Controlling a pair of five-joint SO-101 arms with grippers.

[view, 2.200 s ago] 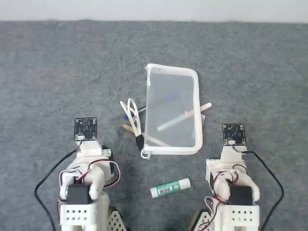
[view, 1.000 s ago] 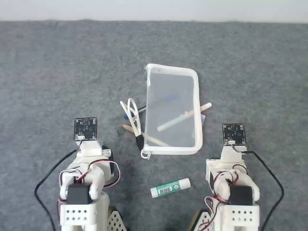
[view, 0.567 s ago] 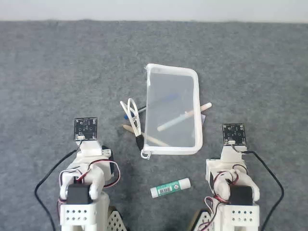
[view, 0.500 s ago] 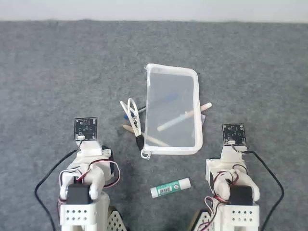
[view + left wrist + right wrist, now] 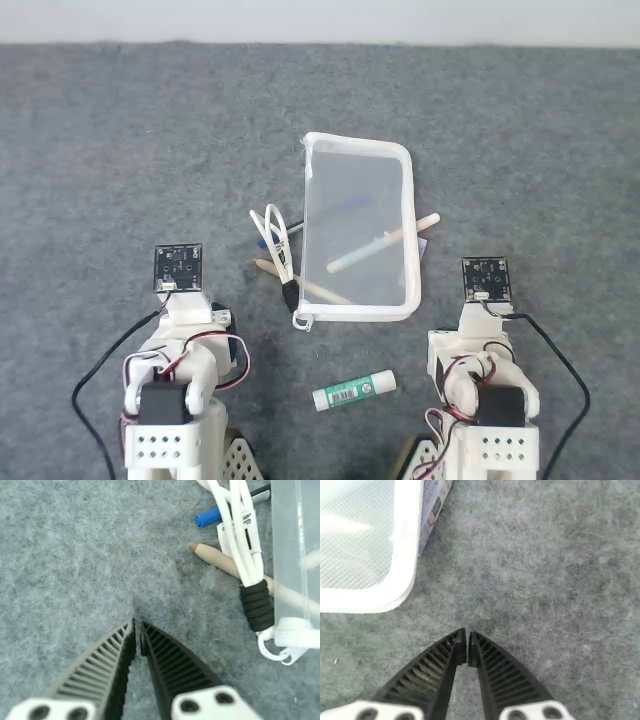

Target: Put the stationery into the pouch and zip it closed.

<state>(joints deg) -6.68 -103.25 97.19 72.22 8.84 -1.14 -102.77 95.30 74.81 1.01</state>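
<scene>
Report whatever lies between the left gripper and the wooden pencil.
Nothing visible: only bare grey surface lies between the left gripper and the wooden pencil. Farther along, the white cable crosses over it and the pouch covers it.

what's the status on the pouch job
Left gripper, right gripper shut, empty. Pouch flat, pens poking out beneath, glue stick loose. Cord across pens.

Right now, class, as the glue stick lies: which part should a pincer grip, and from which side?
Grip the glue stick at mid-barrel, coming straight down and closing across its width. It lies flat and alone on the grey mat, apart from the pouch, so both long sides look free; the rounded ends would probably slip.
</scene>
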